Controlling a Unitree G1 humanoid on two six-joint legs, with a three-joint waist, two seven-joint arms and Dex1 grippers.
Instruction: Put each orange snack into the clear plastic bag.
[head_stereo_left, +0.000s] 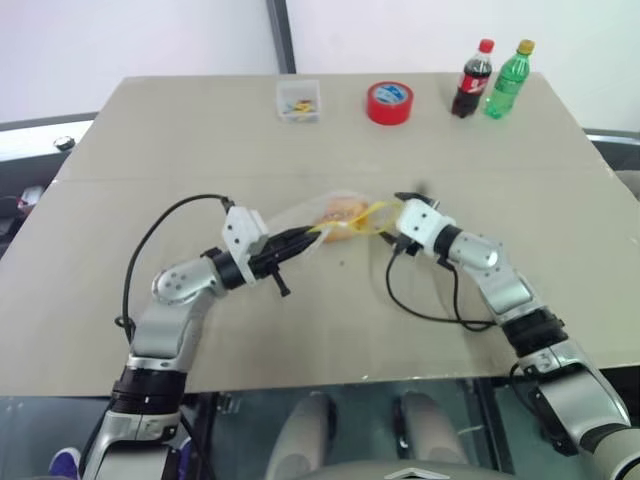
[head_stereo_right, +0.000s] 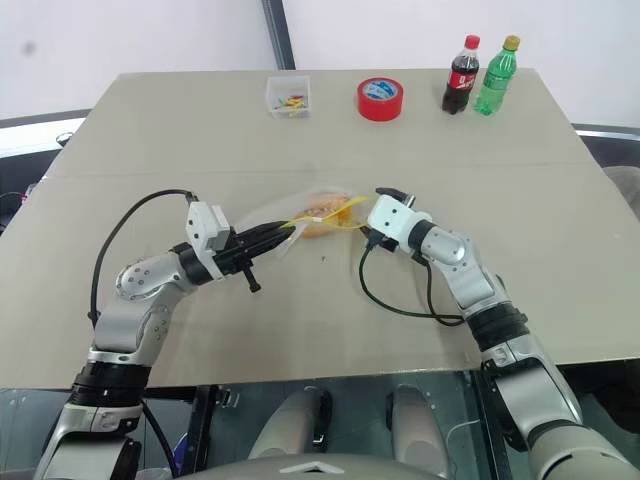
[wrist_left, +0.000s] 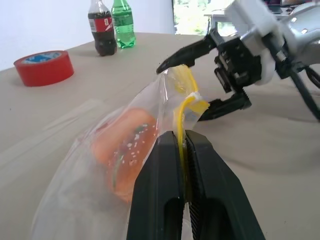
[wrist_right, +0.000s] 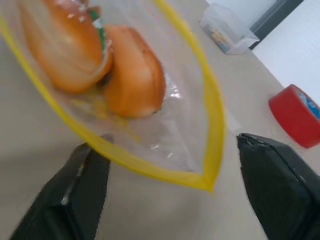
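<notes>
A: Okay, where's the clear plastic bag (wrist_left: 125, 165)?
B: My left claw (wrist_left: 182, 150) is clamped on its yellow strip, orange snacks (wrist_right: 95, 60) inside. Right claw (wrist_right: 165, 185) gapes wide at the mouth, gripping nothing.

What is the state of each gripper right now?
Left gripper: shut on the yellow strip of the clear plastic bag.
Right gripper: open, holding nothing.

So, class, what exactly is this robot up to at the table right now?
The left gripper pinches the yellow-edged clear plastic bag above the table. Both orange bun-like snacks already sit inside. The right gripper stands open just outside the bag's mouth, holding nothing.
</notes>
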